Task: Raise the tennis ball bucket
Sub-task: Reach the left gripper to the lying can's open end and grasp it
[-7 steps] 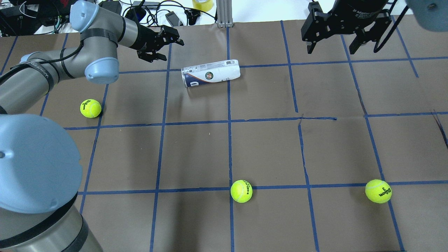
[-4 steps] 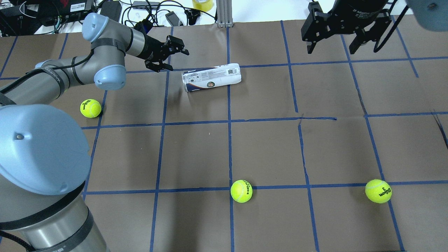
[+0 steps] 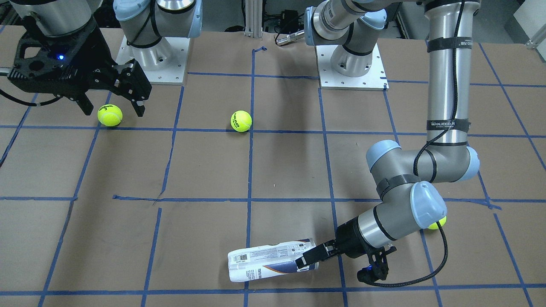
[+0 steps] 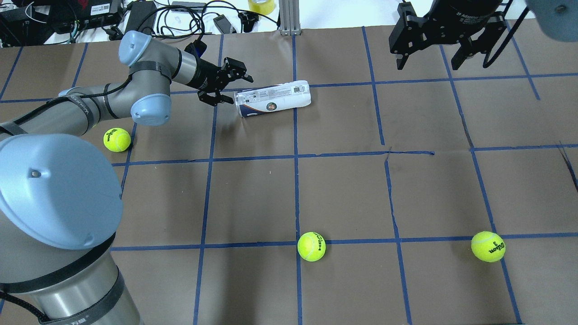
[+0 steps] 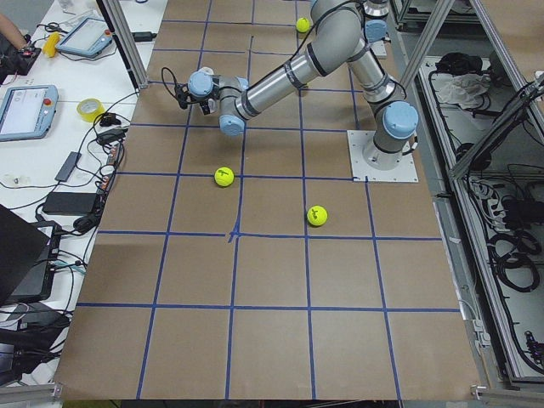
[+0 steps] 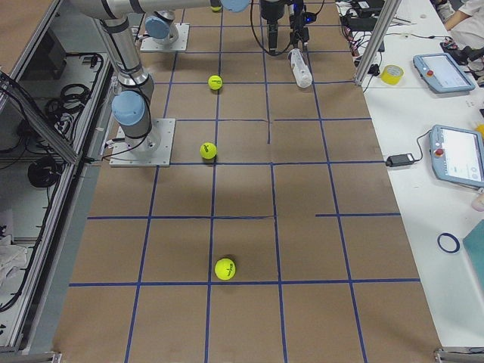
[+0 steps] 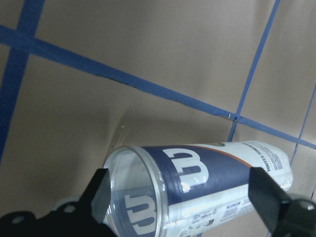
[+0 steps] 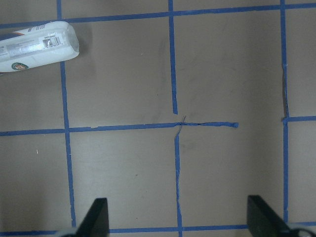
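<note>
The tennis ball bucket (image 4: pixel 273 98) is a clear can with a white label and navy W band. It lies on its side on the brown table and looks empty. It also shows in the front view (image 3: pixel 264 261), the left wrist view (image 7: pixel 207 182) and the right wrist view (image 8: pixel 34 47). My left gripper (image 4: pixel 232 89) is open and low at the can's open mouth end. In the left wrist view (image 7: pixel 182 202) the mouth sits between the fingers. My right gripper (image 4: pixel 428 61) is open and empty, high over the far right of the table.
Five yellow-green tennis balls lie loose: one near the left arm (image 4: pixel 117 139), one front centre (image 4: pixel 311 246), one front right (image 4: pixel 487 246), one farther out on each side. Cables, a tape roll (image 4: pixel 261 5) and a metal post (image 4: pixel 289 18) stand along the table's far edge.
My left gripper has moved right and lower, up to the can's open end. The can has rolled slightly. The right arm has not moved.
</note>
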